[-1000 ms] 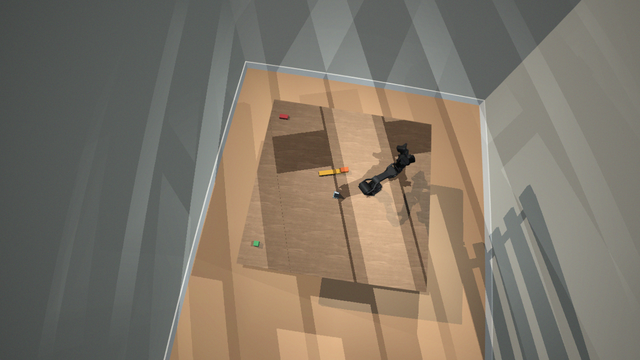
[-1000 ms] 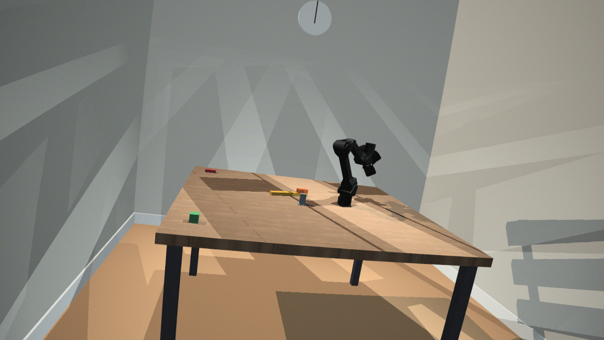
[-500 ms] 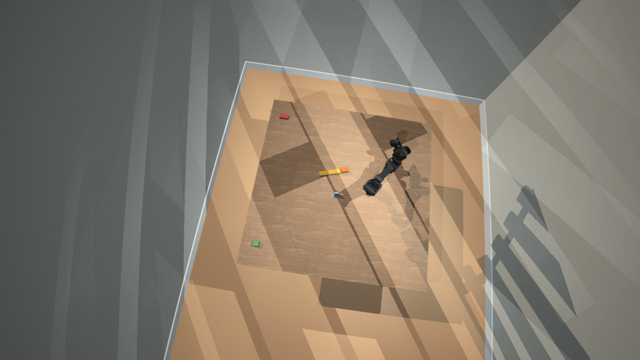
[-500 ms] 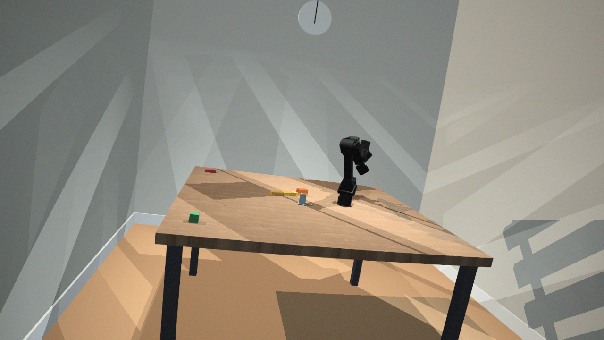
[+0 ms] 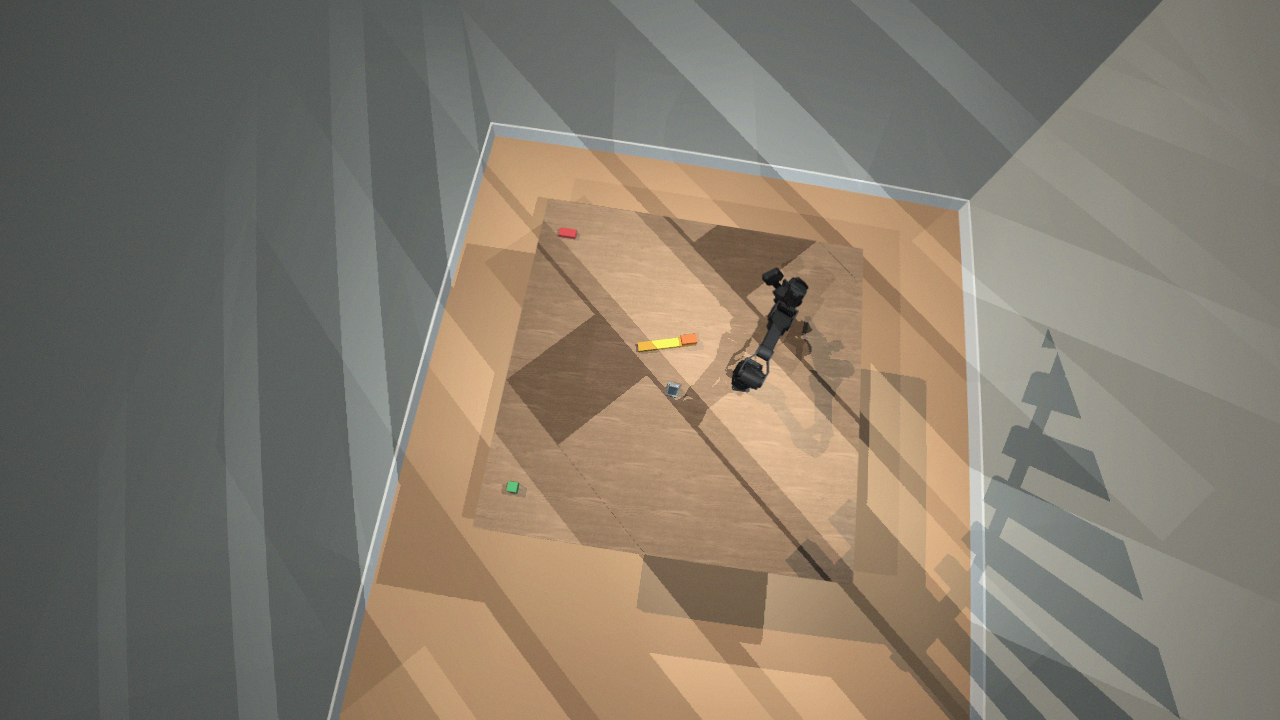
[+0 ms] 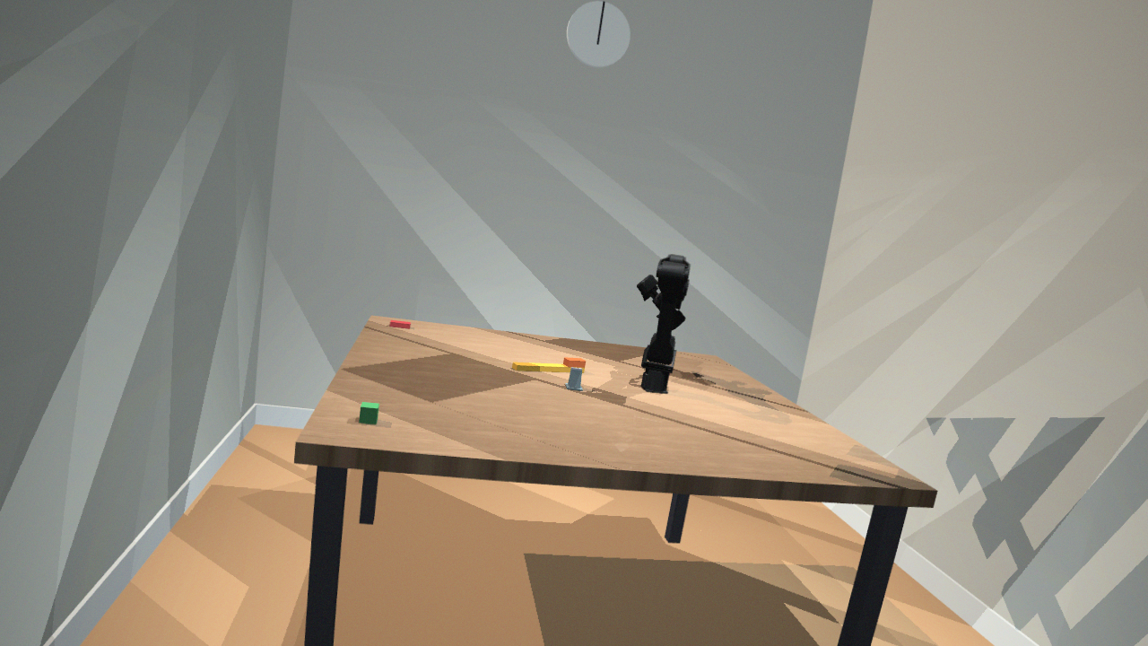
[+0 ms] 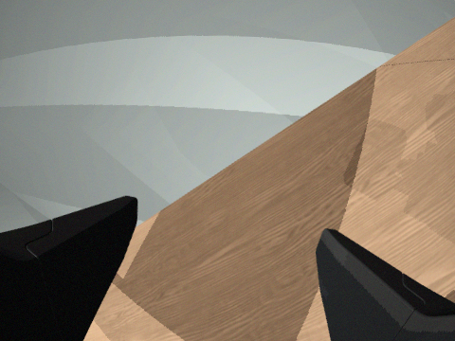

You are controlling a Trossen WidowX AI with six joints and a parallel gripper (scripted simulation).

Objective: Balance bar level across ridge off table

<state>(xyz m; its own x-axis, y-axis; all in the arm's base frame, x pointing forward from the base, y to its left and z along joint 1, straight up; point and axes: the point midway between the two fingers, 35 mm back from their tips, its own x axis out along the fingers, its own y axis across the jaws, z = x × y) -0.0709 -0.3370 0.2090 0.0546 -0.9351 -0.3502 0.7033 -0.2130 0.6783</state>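
We see a brown wooden table (image 5: 626, 501) (image 6: 561, 433) (image 7: 237, 265) on dark legs (image 6: 326, 554), standing on an orange-tan floor (image 5: 537, 626) (image 6: 433, 578). Grey walls (image 5: 179, 358) (image 6: 482, 200) (image 7: 142, 71) rise at the left and far sides, a beige wall (image 5: 1118, 313) (image 6: 1003, 200) at the right. A pale round clock (image 6: 597, 33) hangs high on the far wall. Bands of light and shadow slant across the whole room. Mid-table, the yellow bar (image 5: 662, 343) (image 6: 539, 368) lies low, an orange block (image 5: 688, 339) (image 6: 574, 362) at its right end. The small blue-grey ridge (image 5: 673, 389) (image 6: 574, 379) stands apart, nearer us. We find a red block (image 5: 567, 232) (image 6: 399, 324) at the far left and a green cube (image 5: 512, 488) (image 6: 369, 414) at the near left. Right of the bar stands a black arm (image 5: 776, 331) (image 6: 665, 321); its gripper (image 5: 772, 276) (image 6: 647, 286) (image 7: 230, 227) is raised above the table, fingers spread and released.
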